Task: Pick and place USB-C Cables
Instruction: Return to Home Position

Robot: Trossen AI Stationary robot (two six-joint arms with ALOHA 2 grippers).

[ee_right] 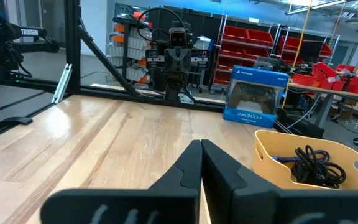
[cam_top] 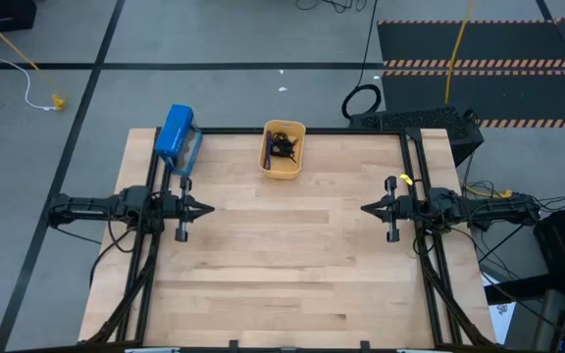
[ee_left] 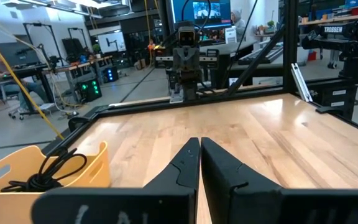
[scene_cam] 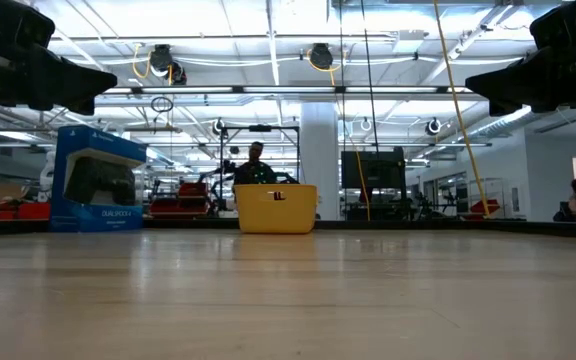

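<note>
Up at the far edge of the table (cam_top: pixel 282 255), roughly in the middle, sits the yellow bin (cam_top: pixel 283 149), and the USB-C cables (cam_top: pixel 282 145) are piled inside it. From above you get a dark tangle with the blue-purple cable (cam_top: pixel 268 153) lying along one side. The right wrist view shows the same thing: black loops heaped up, with the blue-purple one poking out beside them. I can't separate the black bundles from each other, they're too knotted together.

Just left of the bin, near the table's far left corner, is a blue box (cam_top: pixel 176 134) with a game controller pictured on it. It stands close to the bin but isn't touching it.

Both arms are well away from the bin. The left gripper (cam_top: pixel 208 208) hangs over the left side of the table and the right gripper (cam_top: pixel 365 209) over the right side, pointing at each other across the wood. Each has its fingers pressed together, holding nothing, and in the low view both are up off the surface.
</note>
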